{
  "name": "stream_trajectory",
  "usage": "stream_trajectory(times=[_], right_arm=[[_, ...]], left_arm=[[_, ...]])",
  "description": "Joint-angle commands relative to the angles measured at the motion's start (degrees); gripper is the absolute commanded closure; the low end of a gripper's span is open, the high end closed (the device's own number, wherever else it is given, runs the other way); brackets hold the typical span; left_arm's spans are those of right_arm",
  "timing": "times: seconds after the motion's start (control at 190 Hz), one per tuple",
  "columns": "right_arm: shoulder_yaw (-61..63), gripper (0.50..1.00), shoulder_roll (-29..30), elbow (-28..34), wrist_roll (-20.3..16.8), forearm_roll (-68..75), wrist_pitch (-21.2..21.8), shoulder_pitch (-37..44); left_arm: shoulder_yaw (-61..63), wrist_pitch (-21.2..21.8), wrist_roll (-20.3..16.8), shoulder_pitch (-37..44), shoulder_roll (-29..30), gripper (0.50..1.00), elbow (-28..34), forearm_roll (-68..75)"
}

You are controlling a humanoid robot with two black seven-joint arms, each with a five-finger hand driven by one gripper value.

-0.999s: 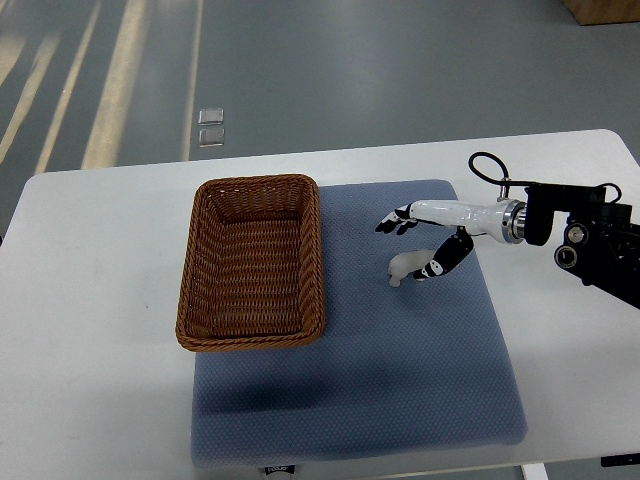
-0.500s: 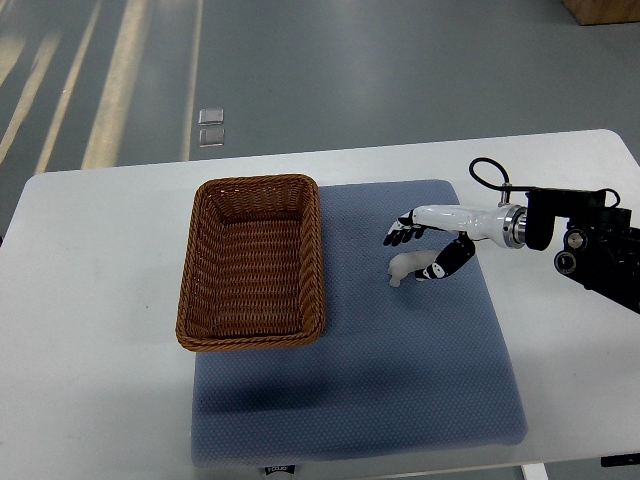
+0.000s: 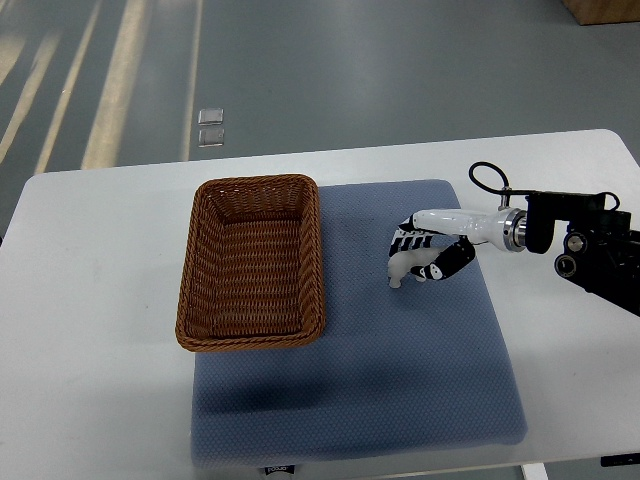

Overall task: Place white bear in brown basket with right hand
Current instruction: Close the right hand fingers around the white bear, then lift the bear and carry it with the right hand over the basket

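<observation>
Right hand (image 3: 425, 255), white with black-jointed fingers (image 3: 404, 241), reaching in from the right edge on a dark forearm. Fingers curled down over the top of the white bear (image 3: 403, 268), thumb tucked against its right side, so closed around the toy. Whether the bear is lifted or resting on the surface: cannot tell. Most of the bear showing between the fingers and the thumb, small and pale.

Under hand and bear, a blue-grey padded mat (image 3: 400, 380), laid across the middle of a white table (image 3: 90, 330). Bear over the upper right part of the mat, near its right edge.

To the left of the bear and apart from it, a brown wicker basket (image 3: 195, 270), rectangular, long side running away from the robot. Left part of the basket on bare table, right part overlapping the mat's left edge. Nothing inside but its woven floor.

Beyond the table's far edge, grey floor (image 3: 400, 70) with pale stripes at upper left and two small clear squares (image 3: 211, 127) lying on it.
</observation>
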Motion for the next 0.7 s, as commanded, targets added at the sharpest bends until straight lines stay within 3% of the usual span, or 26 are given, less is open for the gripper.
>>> stream_trajectory(times=[0.0, 0.61, 0.694], right_arm=[[-0.36, 1.0, -0.01, 0.01, 0.65, -0.01, 0.14, 0.25], [-0.36, 1.0, 0.08, 0.09, 4.78, 0.51, -0.03, 8.24], [-0.45, 1.0, 3.42, -0.26, 4.78, 0.69, -0.03, 10.35]], left_arm=[[0.0, 0.02, 0.02, 0.0, 0.0, 0.5, 0.0, 0.04], [0.0, 0.02, 0.02, 0.0, 0.0, 0.5, 0.0, 0.04], [0.0, 0.02, 0.02, 0.0, 0.0, 0.5, 0.0, 0.04]])
